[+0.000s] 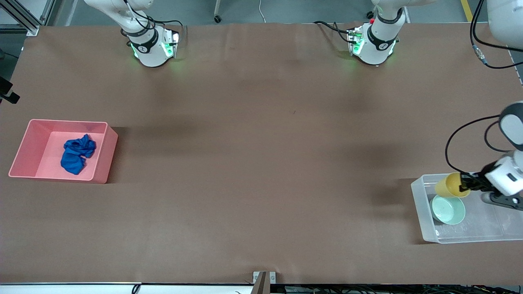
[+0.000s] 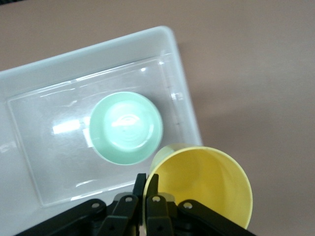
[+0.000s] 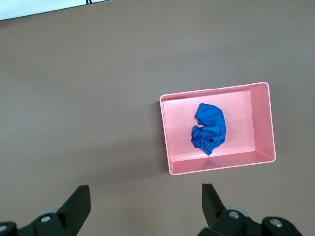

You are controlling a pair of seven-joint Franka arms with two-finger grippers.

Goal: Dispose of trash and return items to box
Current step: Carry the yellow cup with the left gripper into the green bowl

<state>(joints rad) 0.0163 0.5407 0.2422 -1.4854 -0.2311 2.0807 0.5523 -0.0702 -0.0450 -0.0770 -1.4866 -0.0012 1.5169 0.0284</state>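
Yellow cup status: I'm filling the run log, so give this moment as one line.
left gripper: shut on yellow cup, over clear bin | green bowl: in bin | blue cloth: in pink bin | right gripper: open

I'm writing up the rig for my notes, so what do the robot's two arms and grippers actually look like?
Both arms are glossy white with black joint bands, and their bases glow green. Black cables loop along the left arm, whose wrist housing is white. The left gripper has black fingers on black linkage with silver rivets. The right gripper shows black wedge-shaped fingers with similar silver pivots.
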